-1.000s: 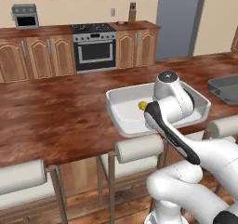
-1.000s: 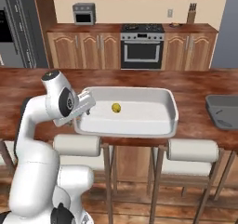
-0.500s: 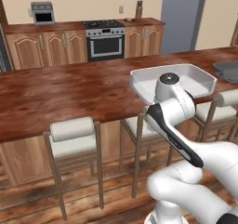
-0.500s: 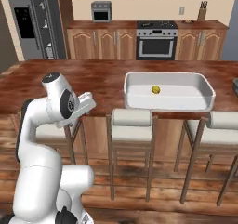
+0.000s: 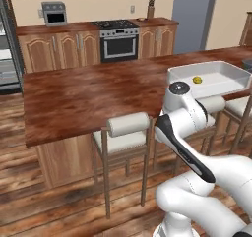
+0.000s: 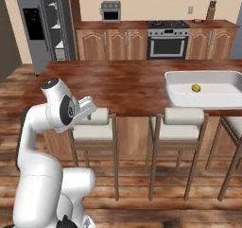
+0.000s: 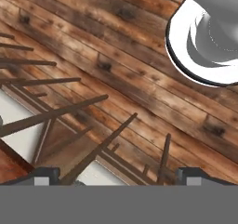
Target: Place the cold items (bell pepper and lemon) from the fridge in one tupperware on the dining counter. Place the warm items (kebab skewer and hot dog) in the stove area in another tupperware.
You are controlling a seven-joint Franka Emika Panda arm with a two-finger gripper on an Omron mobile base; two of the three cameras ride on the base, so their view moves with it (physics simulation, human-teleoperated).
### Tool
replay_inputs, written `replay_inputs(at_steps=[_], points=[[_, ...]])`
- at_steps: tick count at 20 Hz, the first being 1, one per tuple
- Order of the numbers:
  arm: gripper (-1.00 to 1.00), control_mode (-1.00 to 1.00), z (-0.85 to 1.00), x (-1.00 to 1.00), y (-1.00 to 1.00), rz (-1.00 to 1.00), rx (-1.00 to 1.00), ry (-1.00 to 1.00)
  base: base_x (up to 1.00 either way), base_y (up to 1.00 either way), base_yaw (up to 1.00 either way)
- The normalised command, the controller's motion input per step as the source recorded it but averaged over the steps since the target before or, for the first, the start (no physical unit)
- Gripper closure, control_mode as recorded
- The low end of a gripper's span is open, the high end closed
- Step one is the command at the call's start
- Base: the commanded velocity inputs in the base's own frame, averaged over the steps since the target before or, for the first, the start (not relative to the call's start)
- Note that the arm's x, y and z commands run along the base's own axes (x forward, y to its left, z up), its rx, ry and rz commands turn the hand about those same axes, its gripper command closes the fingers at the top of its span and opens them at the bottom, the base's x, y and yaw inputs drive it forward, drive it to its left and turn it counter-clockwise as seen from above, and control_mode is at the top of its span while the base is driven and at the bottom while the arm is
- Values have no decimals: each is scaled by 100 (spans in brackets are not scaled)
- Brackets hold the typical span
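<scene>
A: Big picture first: the counter (image 5: 88,98) runs wide across the room, dark wood, with stools (image 6: 92,127) tucked along its near edge.

B: And behind it the fridge (image 6: 45,28) stands at the far left, door open, shelves showing. The stove (image 6: 168,38) sits in the back cabinet run.

A: The arm (image 6: 59,111) is folded up close to the base, elbow high, hand above counter height near a stool.

B: Now the tub (image 6: 203,87), white, on the counter's right part, well apart from the arm.

A: Lemon (image 6: 195,88) inside it, lying on the tub floor. You catch it from the other side too, small and yellow (image 5: 197,79).

B: And the claw (image 7: 118,174)?

A: Pointing down at the wood floor (image 7: 116,69) and stool legs. Fingers (image 7: 46,174) far apart at the bottom corners, wide, nothing between them.
</scene>
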Motion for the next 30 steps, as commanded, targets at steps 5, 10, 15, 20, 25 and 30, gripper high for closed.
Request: replay_inputs(at_steps=[5, 10, 15, 20, 25, 30], points=[[-100, 100, 0, 0, 0, 0, 0, 0, 0, 100, -19], [-100, 100, 0, 0, 0, 0, 0, 0, 6, 100, -22], [-100, 100, 0, 0, 0, 0, 0, 0, 17, 100, -25], [-100, 100, 0, 0, 0, 0, 0, 0, 33, 100, -33], [-100, 100, 0, 0, 0, 0, 0, 0, 35, 100, -41], [-100, 100, 0, 0, 0, 0, 0, 0, 14, 100, -40]])
